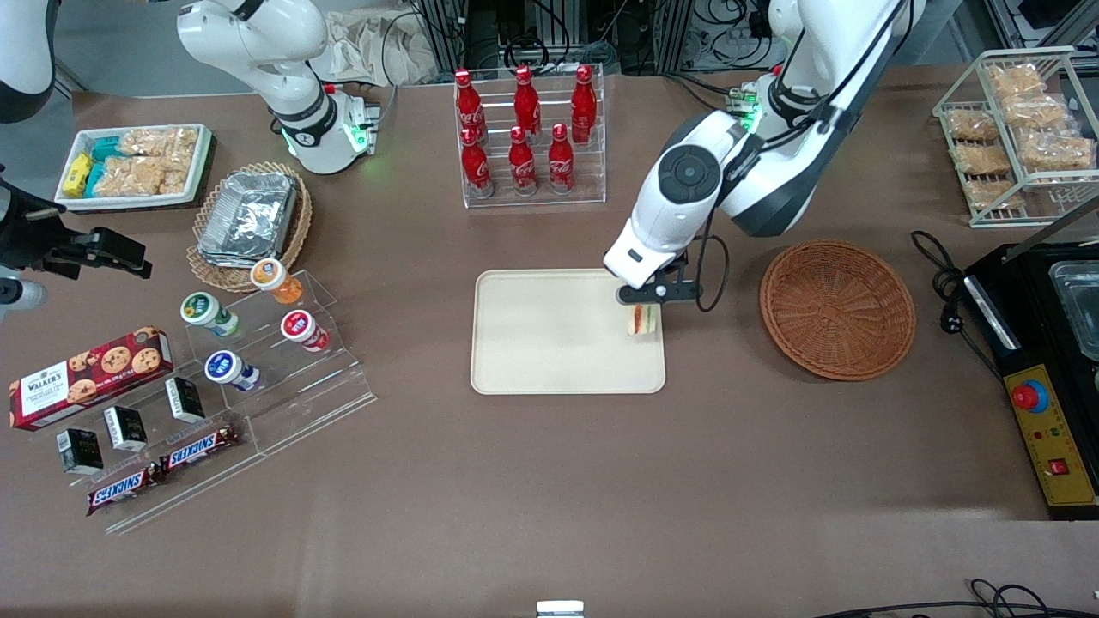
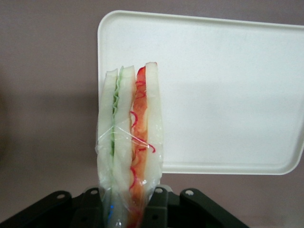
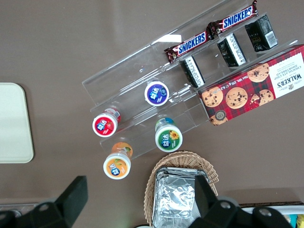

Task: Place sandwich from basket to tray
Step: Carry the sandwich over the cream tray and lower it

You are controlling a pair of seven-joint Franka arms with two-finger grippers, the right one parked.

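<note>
Left gripper (image 1: pixel 646 302) over the tray (image 1: pixel 549 343) edge nearest the wicker basket (image 1: pixel 837 307), fingers (image 2: pixel 159 202) clamped on the wrapped sandwich (image 1: pixel 641 320). Sandwich hangs cut edge out, red and green filling showing, at the tray's rim. Basket sits beside the tray, apart from it.

tool (image 1: pixel 642 311) with sandwich (image 1: pixel 641 320) over tray (image 1: pixel 549 343) edge, basket (image 1: pixel 837 309) beside tray
</note>
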